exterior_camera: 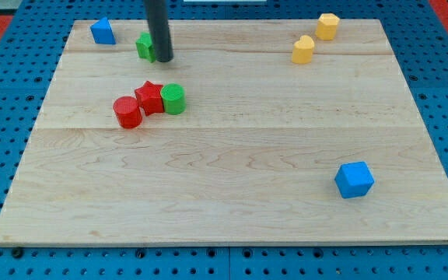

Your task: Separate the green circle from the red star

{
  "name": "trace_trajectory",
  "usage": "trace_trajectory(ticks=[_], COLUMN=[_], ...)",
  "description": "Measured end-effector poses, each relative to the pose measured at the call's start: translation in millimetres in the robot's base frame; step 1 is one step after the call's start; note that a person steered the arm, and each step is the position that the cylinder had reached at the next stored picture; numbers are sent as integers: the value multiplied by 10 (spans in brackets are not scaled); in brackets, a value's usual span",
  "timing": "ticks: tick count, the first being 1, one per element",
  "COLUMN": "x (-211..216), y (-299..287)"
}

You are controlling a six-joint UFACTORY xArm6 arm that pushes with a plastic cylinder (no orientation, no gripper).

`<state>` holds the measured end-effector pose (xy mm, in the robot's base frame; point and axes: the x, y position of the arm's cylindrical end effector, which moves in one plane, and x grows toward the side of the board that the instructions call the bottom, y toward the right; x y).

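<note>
Camera view: green circle (173,99) touching red star (150,97); smooth wooden board (247,155).

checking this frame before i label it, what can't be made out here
- Green block at the view's top left: the rod covers its right part, so its shape cannot be told.
- My tip: whether it touches that green block is unclear from this one view.
- Rod: cut off by the view's top edge, so the arm is unseen.
- Green circle and red star: they look touching, but any gap is too small to see.

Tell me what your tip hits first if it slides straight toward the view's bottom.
Probably the green circle, touching the red star; my tip sits above it, beside another green block. Depth uncertain.
</note>
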<state>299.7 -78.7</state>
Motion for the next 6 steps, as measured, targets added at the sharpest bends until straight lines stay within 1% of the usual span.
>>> trace_trajectory(ticks=[1,2,3,4,5,6], x=[509,766,748,648,617,621], y=[296,296,75,62,-363,-570])
